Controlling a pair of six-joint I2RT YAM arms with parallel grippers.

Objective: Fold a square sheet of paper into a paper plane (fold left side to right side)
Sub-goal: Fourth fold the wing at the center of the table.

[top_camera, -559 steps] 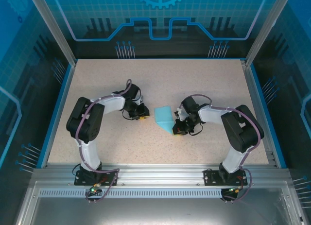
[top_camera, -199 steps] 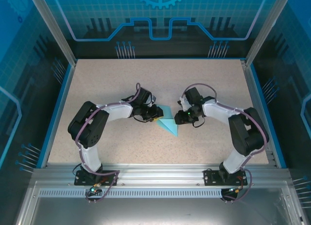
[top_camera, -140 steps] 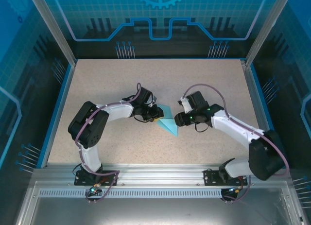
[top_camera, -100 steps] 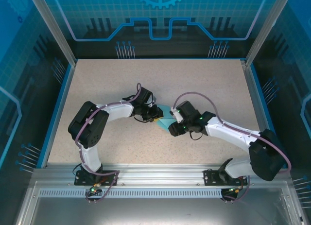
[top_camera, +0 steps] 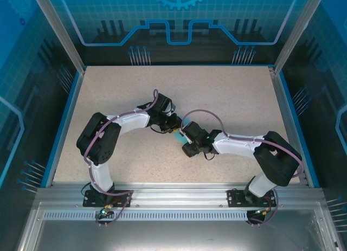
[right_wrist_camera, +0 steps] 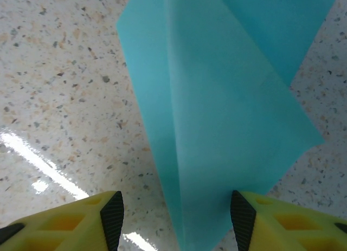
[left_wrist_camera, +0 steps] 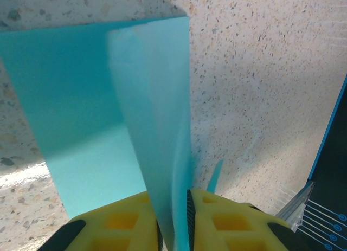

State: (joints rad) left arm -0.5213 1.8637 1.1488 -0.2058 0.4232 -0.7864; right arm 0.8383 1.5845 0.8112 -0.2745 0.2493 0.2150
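Near the middle of the table [top_camera: 108, 88], between the two grippers: the sheet of paper [top_camera: 177, 135], mostly flat on the surface, one flap standing up (seen from the left wrist). Just behind and to the left of it, the left gripper [left_wrist_camera: 174, 207], clamped on that raised flap. Just in front and to the right, the right gripper [right_wrist_camera: 177, 221], fingers spread, one on either side of the sheet's narrow end. Arm bases along the near edge, well apart from the sheet.

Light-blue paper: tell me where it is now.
Centre of the top view: the light-blue paper is pinched in the left gripper, its other end lying between the fingers of the open right gripper.
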